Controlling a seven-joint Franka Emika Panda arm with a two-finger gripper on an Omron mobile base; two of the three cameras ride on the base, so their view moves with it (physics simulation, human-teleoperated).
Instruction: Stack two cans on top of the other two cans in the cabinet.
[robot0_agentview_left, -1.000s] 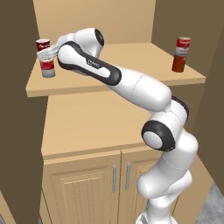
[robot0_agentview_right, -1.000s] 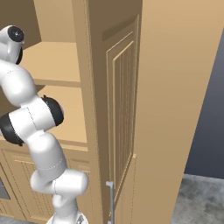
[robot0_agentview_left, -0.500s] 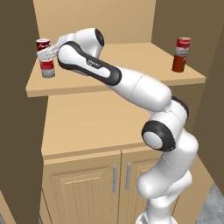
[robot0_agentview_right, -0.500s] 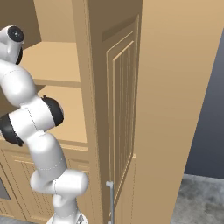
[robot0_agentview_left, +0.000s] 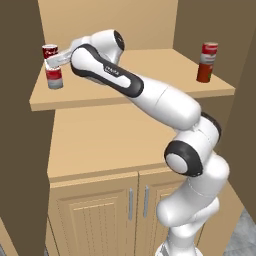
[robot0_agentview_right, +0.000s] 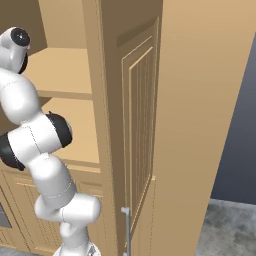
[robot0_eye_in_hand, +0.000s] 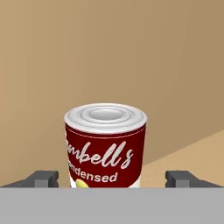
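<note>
Release is the step in hand: my claw (robot0_eye_in_hand: 113, 178) stands wide, fingertips clear either side of the labelled can (robot0_eye_in_hand: 105, 146), which sits stacked on the red-and-grey can (robot0_agentview_left: 54, 78) at the shelf's (robot0_agentview_left: 135, 92) left end. I should back straight out, touching nothing.

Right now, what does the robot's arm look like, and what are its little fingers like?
The arm is made of smooth, rounded white shells with dark black joints between them, like big elbows. A black band near the wrist carries small white lettering, too small to read. No loose cables show. At the end, the gripper has two small, blocky dark grey fingertips.
</note>
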